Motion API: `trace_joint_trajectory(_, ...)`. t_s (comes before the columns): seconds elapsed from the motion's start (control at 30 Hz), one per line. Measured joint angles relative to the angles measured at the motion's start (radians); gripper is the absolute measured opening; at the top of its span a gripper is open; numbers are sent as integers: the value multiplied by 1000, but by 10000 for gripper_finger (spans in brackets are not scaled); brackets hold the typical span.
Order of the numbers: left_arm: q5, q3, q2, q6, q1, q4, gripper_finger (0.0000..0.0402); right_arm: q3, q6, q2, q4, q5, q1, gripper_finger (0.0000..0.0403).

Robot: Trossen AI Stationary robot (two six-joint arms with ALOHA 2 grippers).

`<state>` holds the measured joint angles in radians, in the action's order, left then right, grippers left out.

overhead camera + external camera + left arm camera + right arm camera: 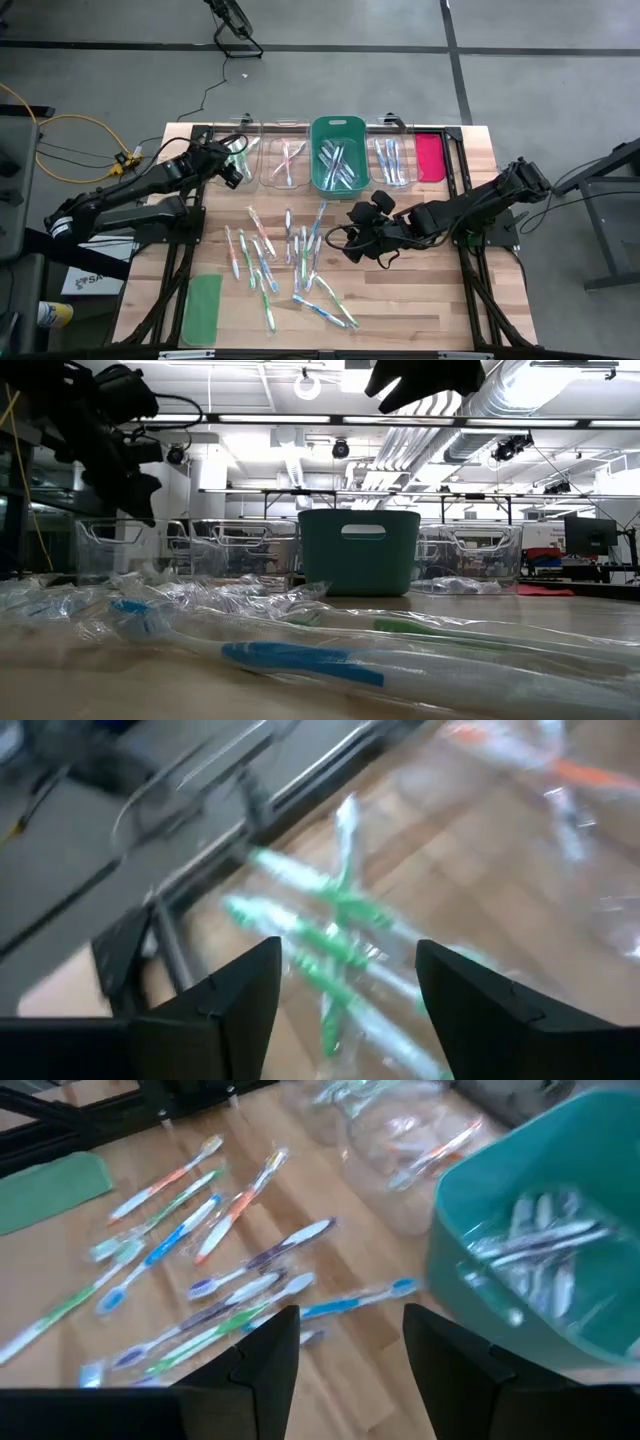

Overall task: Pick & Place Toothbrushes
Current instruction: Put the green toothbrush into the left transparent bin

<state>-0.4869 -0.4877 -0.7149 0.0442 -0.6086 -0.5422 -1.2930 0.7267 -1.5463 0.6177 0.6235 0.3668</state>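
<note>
- A risk is judged: the left gripper (345,995), jaws spread wide and empty over the far-left clear plastic bin (243,160), could catch that bin's wall when it is drawn back.
- The right gripper (350,1340), jaws parted with nothing between them, is held above the loose thin plastic toothbrushes (285,262) scattered mid-table.
- Green-accented brushes lie in the clear bin; the teal plastic basket (338,128) holds wrapped ones.

Glossy plastic-wrapped toothbrushes (268,262) lie on a matt wooden table (420,300) beside clear plastic bins (285,160).
</note>
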Motion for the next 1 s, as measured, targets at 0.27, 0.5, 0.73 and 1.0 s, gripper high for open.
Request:
trace_joint_trajectory(0.27, 216, 0, 73, -233, 0, 189, 211, 72, 82, 0, -46, -103, 28, 173)
trace_joint_trajectory(0.5, 340, 0, 116, -250, 0, 211, 186, 260, 57, -1, -368, -162, 123, 173)
trace_joint_trajectory(0.73, 384, 0, 115, -250, 0, 211, 166, 328, -46, -123, -632, -315, 204, 173)
trace_joint_trajectory(1.0, 392, 0, 115, -250, 0, 211, 163, 236, 138, -272, -667, -502, 161, 173)
